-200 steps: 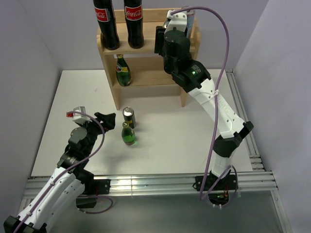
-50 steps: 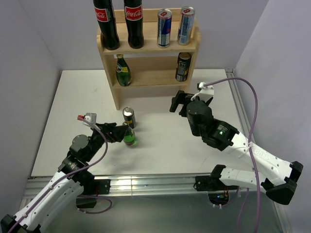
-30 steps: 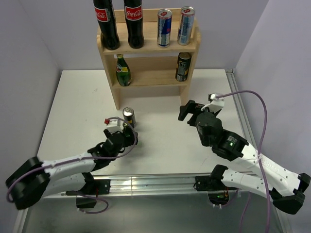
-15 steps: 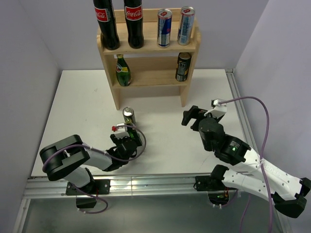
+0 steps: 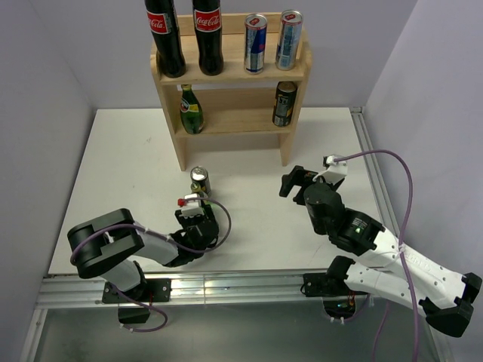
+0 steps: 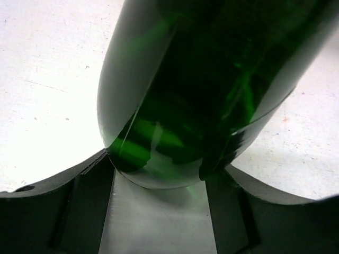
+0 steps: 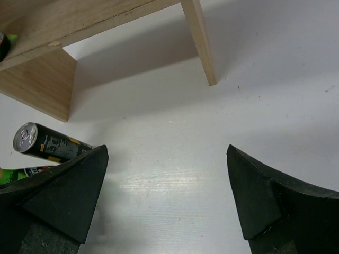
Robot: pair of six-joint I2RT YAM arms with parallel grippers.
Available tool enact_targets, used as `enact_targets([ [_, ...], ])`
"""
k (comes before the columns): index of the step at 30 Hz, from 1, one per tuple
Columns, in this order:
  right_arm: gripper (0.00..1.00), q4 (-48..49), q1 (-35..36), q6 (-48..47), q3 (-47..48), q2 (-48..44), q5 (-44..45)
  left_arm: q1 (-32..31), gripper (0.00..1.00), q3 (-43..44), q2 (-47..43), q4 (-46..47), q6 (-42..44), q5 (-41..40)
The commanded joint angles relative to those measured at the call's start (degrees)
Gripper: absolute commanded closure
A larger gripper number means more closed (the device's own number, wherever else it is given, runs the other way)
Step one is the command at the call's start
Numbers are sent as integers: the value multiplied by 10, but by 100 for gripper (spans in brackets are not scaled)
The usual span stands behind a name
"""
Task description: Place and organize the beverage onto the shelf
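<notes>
A green glass bottle (image 6: 201, 79) fills the left wrist view, its base on the white table. My left gripper (image 6: 159, 165) has both fingers pressed against the bottle's lower sides, shut on it. From above, the left gripper (image 5: 198, 217) covers the bottle, just in front of a dark can (image 5: 200, 181) with a silver top. The wooden shelf (image 5: 226, 75) stands at the back. My right gripper (image 5: 294, 183) hangs open over bare table right of the can, nothing between its fingers. In the right wrist view the can (image 7: 50, 144) and a sliver of the green bottle (image 7: 16, 173) show at left.
The shelf's top tier carries two cola bottles (image 5: 185, 34) and two slim cans (image 5: 272, 38). Its lower tier holds a green bottle (image 5: 192, 110) at left and a dark can (image 5: 284, 103) at right. A shelf leg (image 7: 198, 37) stands ahead of the right gripper.
My left arm swung low in front of the green bottle and its fingers closed onto it. The right arm drew back from the shelf to the table's right middle, still open.
</notes>
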Motion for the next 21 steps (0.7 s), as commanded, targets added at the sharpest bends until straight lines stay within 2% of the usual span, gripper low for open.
enact_targets([
  [1, 0, 17, -2, 9, -6, -1, 7, -10, 100, 30, 9, -48, -32, -40],
  [3, 0, 16, -2, 8, -6, -3, 6, -15, 100, 35, 9, -61, -35, -47],
  [7, 0, 16, -2, 8, -7, -3, 7, -42, 100, 66, -8, -153, -56, -73],
  [10, 0, 14, -2, 9, -8, -5, 10, -56, 100, 78, -55, -188, -58, -69],
  [16, 0, 15, -2, 7, -9, -12, 10, -64, 100, 93, -144, -213, 0, -46],
  [21, 0, 15, -2, 8, -8, -12, 11, -64, 100, 135, -175, -260, 29, -43],
])
